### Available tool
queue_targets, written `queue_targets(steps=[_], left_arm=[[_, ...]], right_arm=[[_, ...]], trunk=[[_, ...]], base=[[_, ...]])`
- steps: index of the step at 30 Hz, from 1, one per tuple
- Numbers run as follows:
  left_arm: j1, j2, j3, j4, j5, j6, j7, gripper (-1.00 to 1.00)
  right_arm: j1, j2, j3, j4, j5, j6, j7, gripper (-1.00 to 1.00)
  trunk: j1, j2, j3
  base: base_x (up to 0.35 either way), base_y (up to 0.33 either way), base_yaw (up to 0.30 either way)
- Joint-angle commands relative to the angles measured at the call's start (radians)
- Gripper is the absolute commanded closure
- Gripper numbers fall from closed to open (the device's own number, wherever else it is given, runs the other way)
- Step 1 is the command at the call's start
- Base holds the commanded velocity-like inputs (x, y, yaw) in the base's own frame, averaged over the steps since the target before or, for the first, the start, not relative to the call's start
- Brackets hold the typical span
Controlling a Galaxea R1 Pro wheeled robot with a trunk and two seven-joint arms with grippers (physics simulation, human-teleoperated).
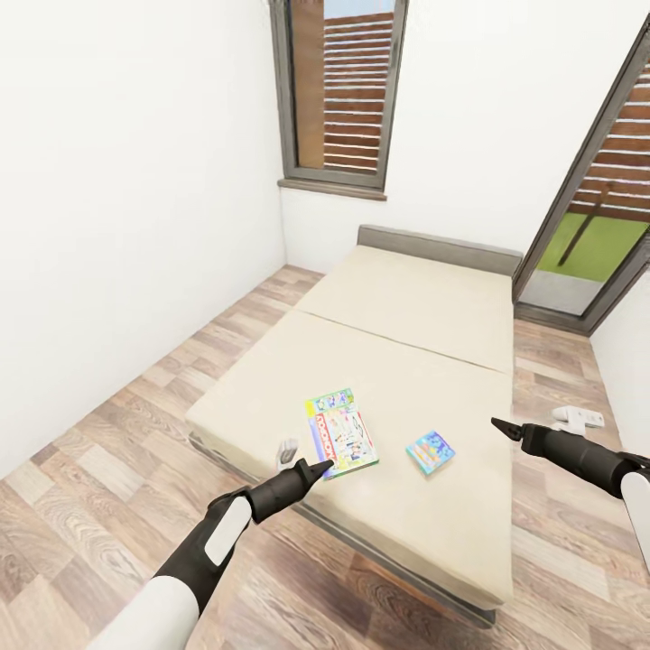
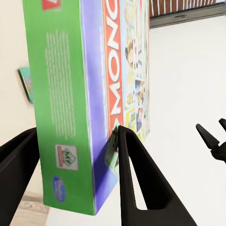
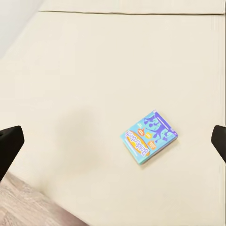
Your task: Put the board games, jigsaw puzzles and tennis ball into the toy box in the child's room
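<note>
One board game lies on the cream bed (image 1: 406,307) and another is held up in my left gripper. The large yellow-green one (image 1: 341,433) is held above the bed near its front edge, and its green and purple side (image 2: 94,94) runs between my left fingers. My left gripper (image 1: 316,468) is at that box's near corner, with both fingers (image 2: 132,179) pressed against its sides. To its right lies the small blue-white game box (image 1: 430,451), flat on the mattress (image 3: 94,70). My right gripper (image 1: 502,424) hovers open to the right of that small box (image 3: 150,136), which lies ahead of its wide-spread fingertips (image 3: 9,141). The table, toy box, puzzles and ball are out of view.
The bed fills the room's middle, with its grey headboard (image 1: 433,246) against the far wall. A white wall runs along the left, with a strip of wood floor (image 1: 108,433) between it and the bed. A window (image 1: 338,90) and a glass door (image 1: 596,208) stand behind. A small white part of my right arm shows to the right.
</note>
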Motion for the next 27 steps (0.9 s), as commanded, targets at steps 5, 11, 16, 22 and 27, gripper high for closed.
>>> queue_targets(steps=[5, 11, 16, 22, 27], left_arm=[[0.0, 0.0, -0.001, 0.0, 0.007, 0.007, 0.001, 1.0], [0.0, 0.0, 0.0, 0.0, 0.007, 0.007, 0.002, 1.0], [0.0, 0.0, 0.0, 0.0, 0.007, 0.007, 0.003, 1.0], [0.0, 0.0, 0.001, 0.0, 0.007, 0.007, 0.003, 1.0], [0.0, 0.0, 0.001, 0.001, 0.007, 0.007, 0.003, 1.0]], right_arm=[[-0.001, 0.0, -0.001, 0.0, 0.005, 0.005, 0.007, -1.0], [-0.001, 0.0, -0.001, 0.0, 0.005, 0.005, 0.007, -1.0], [-0.001, -0.001, -0.001, 0.0, 0.005, 0.006, 0.007, -1.0], [-0.001, -0.002, 0.0, 0.0, 0.004, 0.007, 0.008, -1.0], [-0.001, -0.004, 0.002, 0.0, 0.004, 0.007, 0.009, -1.0]], trunk=[[-0.019, 0.035, 0.023], [-0.042, 0.077, 0.051], [-0.061, 0.112, 0.074], [-0.084, 0.154, 0.097], [-0.103, 0.189, 0.114]], base=[[0.0, 0.0, -0.071], [0.0, 0.0, -0.071], [0.0, 0.0, -0.055], [0.0, 0.0, -0.022], [0.0, 0.0, -0.008]])
